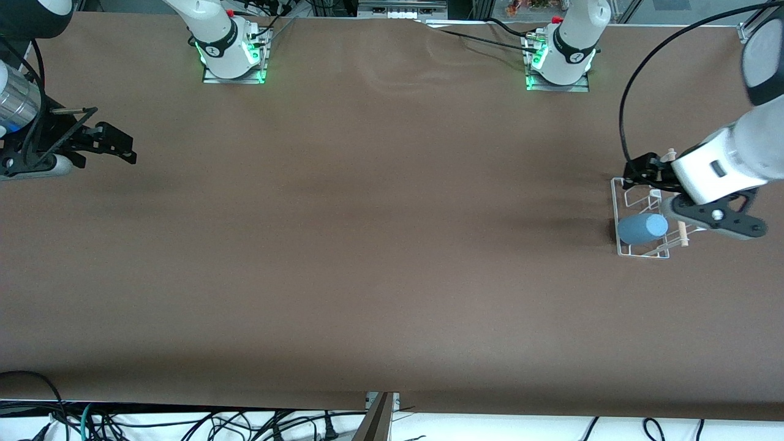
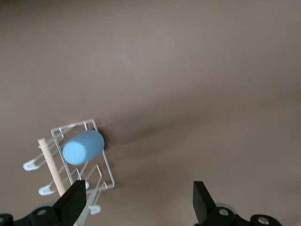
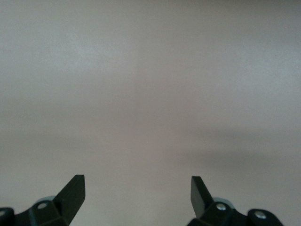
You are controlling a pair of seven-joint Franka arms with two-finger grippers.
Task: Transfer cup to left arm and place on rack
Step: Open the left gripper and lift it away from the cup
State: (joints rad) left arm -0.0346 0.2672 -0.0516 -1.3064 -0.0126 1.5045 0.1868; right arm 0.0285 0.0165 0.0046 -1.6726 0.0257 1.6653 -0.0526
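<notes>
The cup point(image 1: 642, 228) stands on the rack point(image 1: 618, 245) at the left arm's table end

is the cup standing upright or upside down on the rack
Upside down: the cup stands on its rim on the rack wires, free of the open left gripper.

No text, label, brand or number can be read anywhere: the round dark marks on the two white arm bases are too small to make out.
</notes>
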